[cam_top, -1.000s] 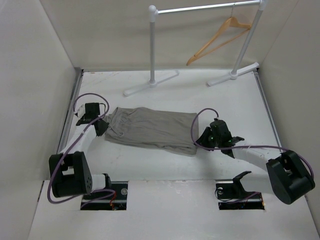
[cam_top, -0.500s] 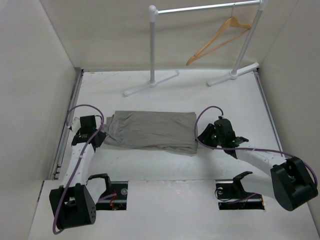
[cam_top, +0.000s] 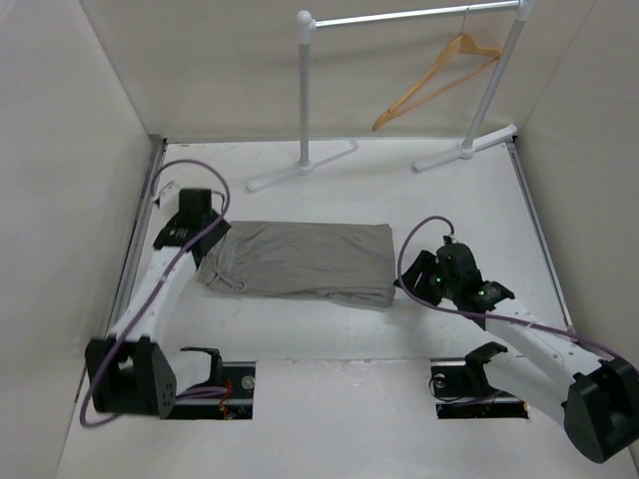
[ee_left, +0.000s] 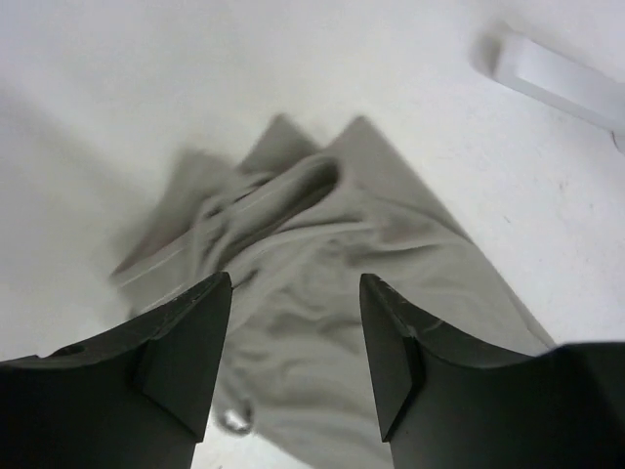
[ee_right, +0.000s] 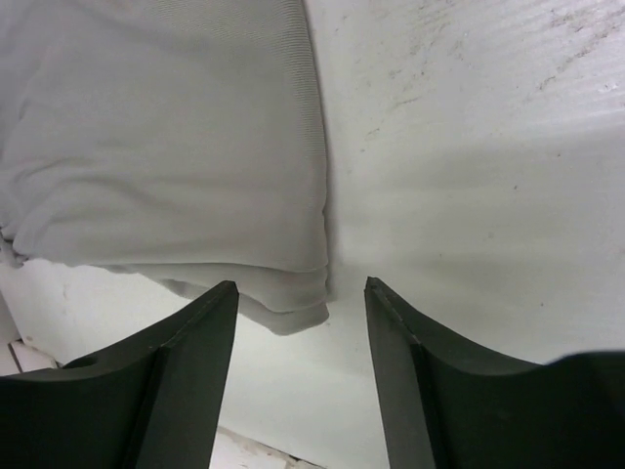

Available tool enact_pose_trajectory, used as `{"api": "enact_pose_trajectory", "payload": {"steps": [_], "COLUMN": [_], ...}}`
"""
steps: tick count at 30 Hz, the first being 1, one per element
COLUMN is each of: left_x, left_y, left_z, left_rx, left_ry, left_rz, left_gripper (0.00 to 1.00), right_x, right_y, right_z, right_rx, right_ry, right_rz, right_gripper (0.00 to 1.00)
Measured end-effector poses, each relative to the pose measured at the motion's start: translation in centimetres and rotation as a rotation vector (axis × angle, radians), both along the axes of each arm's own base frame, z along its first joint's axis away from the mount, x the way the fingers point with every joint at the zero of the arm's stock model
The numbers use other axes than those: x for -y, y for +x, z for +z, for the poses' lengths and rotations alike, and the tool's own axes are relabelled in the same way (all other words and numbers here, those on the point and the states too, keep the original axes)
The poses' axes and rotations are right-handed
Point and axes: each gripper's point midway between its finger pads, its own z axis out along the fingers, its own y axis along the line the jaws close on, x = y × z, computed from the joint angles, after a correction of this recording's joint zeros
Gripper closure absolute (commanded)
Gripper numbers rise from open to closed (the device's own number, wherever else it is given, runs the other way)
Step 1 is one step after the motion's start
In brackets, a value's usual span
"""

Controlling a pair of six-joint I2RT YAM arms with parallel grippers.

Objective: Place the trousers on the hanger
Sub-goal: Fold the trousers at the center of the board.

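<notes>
1. The clothes rail (cam_top: 399,17) stands at the far side.
2. The trousers (cam_top: 300,261) lie folded on the table (cam_top: 479,200), unlifted.
3. The hanger (cam_top: 439,78) hangs bare on the rail, well apart.
4. Left gripper (ee_left: 296,293) and right gripper (ee_right: 303,293), jaws apart, hold nothing; everything seems left to do.

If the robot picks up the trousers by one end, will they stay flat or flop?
Probably flop: the trousers lie in soft, wrinkled, folded layers, so the hanging part would likely sag and unfold. The cloth looks thin, so probably light.
</notes>
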Motion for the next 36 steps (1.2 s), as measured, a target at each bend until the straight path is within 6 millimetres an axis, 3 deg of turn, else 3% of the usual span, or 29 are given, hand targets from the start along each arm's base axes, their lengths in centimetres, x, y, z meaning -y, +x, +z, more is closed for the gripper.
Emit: {"api": "enact_pose_trajectory", "payload": {"steps": [3,6,11,13,15,20,25,30,31,33,34,35,36], "left_x": [2.3,3.5,3.0,2.7,2.3,1.4,0.4,-1.0,-1.3,-1.5,-1.6,-1.6,-1.4], "left_y": [5.2,8.3,9.2,8.9,8.8,9.2,9.1,9.6,9.6,9.7,9.7,9.7,9.8], "left_z": [0.2,-2.4,-7.2,-8.4,-8.9,-9.1,-9.6,-9.5,-9.5,-9.5,-9.6,-9.7,-9.7], "left_rx": [-0.023,-0.104,-0.250,-0.286,-0.301,-0.283,-0.279,-0.252,-0.249,-0.245,-0.246,-0.244,-0.242], "left_ry": [0.070,0.123,0.172,0.177,0.177,0.162,0.135,0.099,0.092,0.081,0.076,0.068,0.066], "left_rz": [-0.118,-0.192,-0.227,-0.226,-0.222,-0.191,-0.153,-0.093,-0.082,-0.065,-0.059,-0.054,-0.055], "left_gripper": [0.43,0.43,0.48,0.56,0.66,0.88,0.93,0.93,0.93,0.88,0.81,0.66,0.57], "right_x": [-0.3,-1.0,-2.0,-2.3,-2.5,-2.7,-2.4,-1.6,-1.4,-1.1,-0.9,-0.5,-0.4], "right_y": [-0.6,-1.4,-2.2,-2.2,-2.1,-2.4,-2.3,-2.9,-3.0,-3.2,-3.4,-3.8,-3.9], "right_z": [0.3,0.3,0.2,0.1,-0.4,-2.7,-2.9,-2.6,-2.5,-2.6,-2.8,-3.3,-3.3], "right_rx": [0.004,-0.005,-0.028,-0.030,-0.040,-0.102,-0.109,-0.109,-0.112,-0.125,-0.135,-0.155,-0.161], "right_ry": [0.003,0.007,0.027,0.039,0.048,0.041,0.055,0.053,0.052,0.047,0.040,0.026,0.026], "right_rz": [0.019,0.054,0.092,0.096,0.100,0.101,0.073,0.026,0.015,-0.004,-0.011,-0.020,-0.028], "right_gripper": [0.37,0.28,0.26,0.29,0.35,0.68,0.83,0.88,0.86,0.69,0.57,0.42,0.41]}}
